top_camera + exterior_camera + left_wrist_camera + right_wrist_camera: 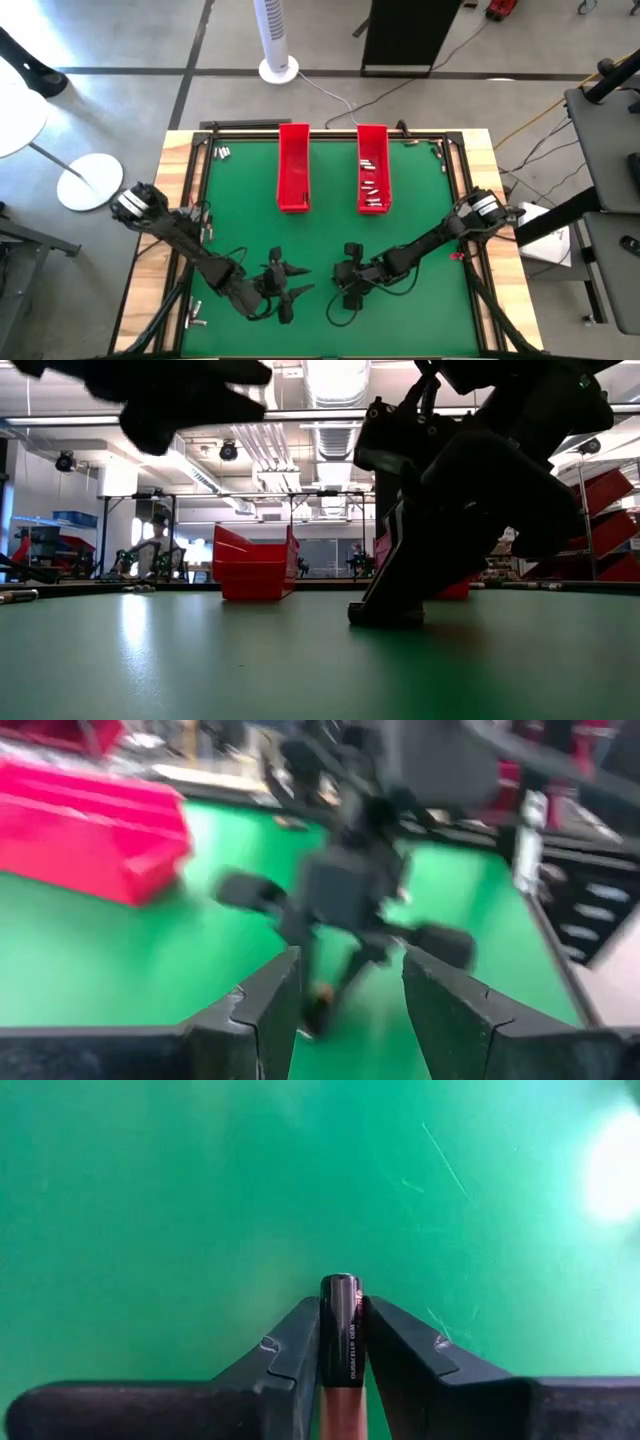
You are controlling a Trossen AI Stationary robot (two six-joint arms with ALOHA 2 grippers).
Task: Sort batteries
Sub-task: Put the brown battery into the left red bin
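Right gripper [342, 1342] around battery [341, 1330], seemingly.

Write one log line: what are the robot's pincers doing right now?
right pincer: shut on battery, low over green mat | left pincer: open, empty, facing right arm | right red tray: some batteries inside

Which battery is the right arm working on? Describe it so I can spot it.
On the green table, go to the near middle, where the right tool points down at the mat. The battery stands clamped between its fingers: black-tipped with a copper body, unlike the loose ones lying in the right red tray.
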